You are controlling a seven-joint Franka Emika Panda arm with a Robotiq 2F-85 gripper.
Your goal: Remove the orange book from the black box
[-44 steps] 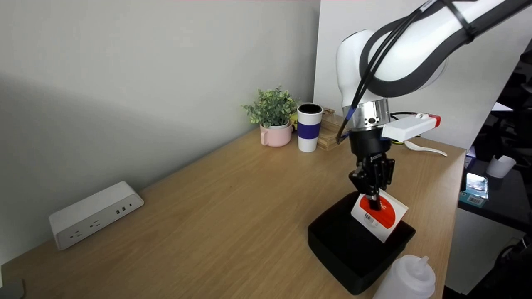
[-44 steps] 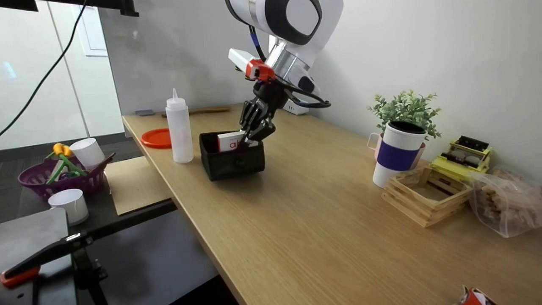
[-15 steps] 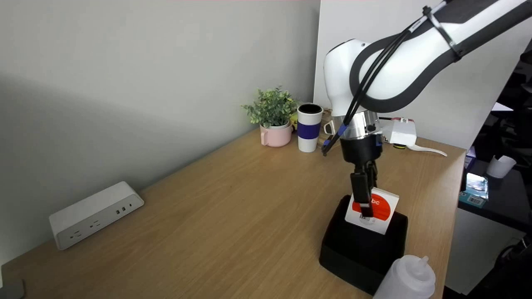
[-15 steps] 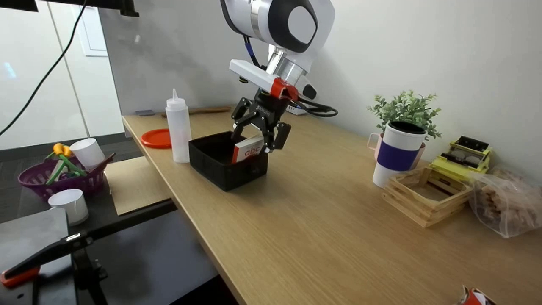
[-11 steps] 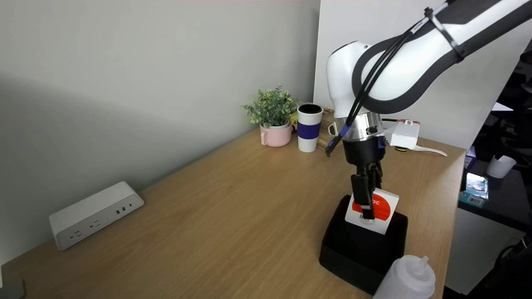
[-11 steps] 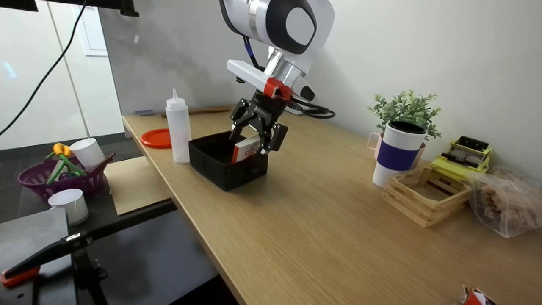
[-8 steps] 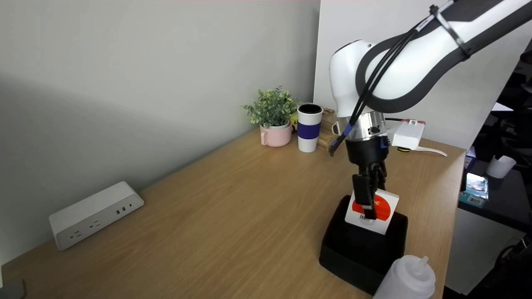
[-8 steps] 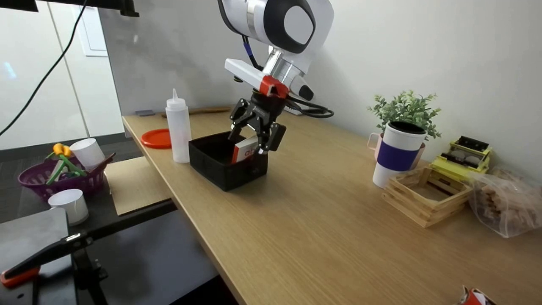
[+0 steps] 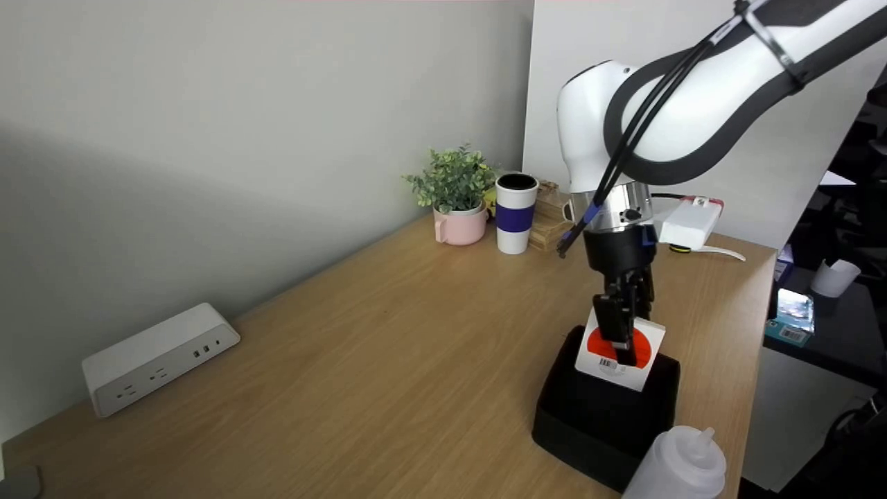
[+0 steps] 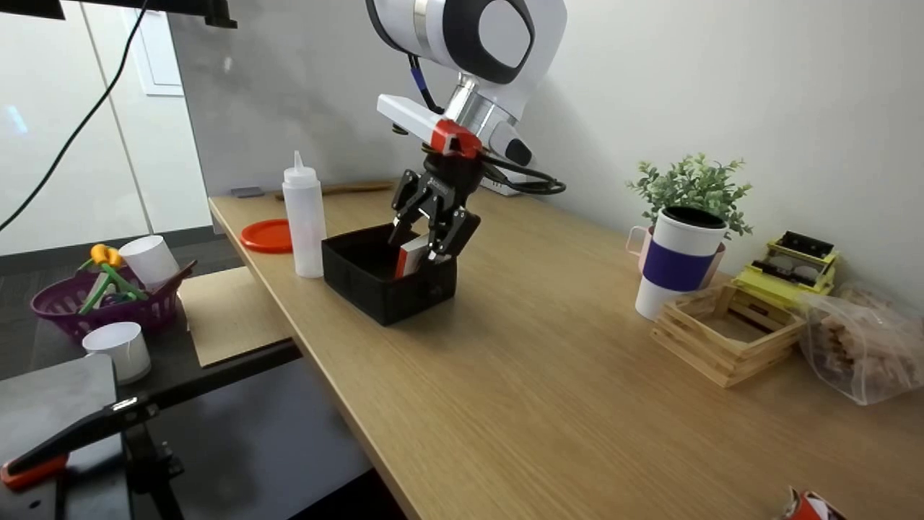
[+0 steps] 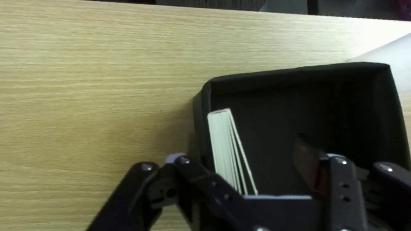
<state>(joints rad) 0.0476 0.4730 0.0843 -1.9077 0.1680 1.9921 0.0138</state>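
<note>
A black two-fingered robotic gripper [image 11: 247, 144] hung with its fingers spread wide at a low, square, matte black box [image 10: 390, 300] on a light wooden table [image 9: 388, 360]. Inside the box, a small square white book [image 9: 642, 353] with an orange-red patch on its cover stood tilted along one wall, its top edge above the rim and between the parted fingers; whether either touched it could not be told. A translucent white plastic squeeze bottle [image 10: 307, 231] stood just beside the box.
</note>
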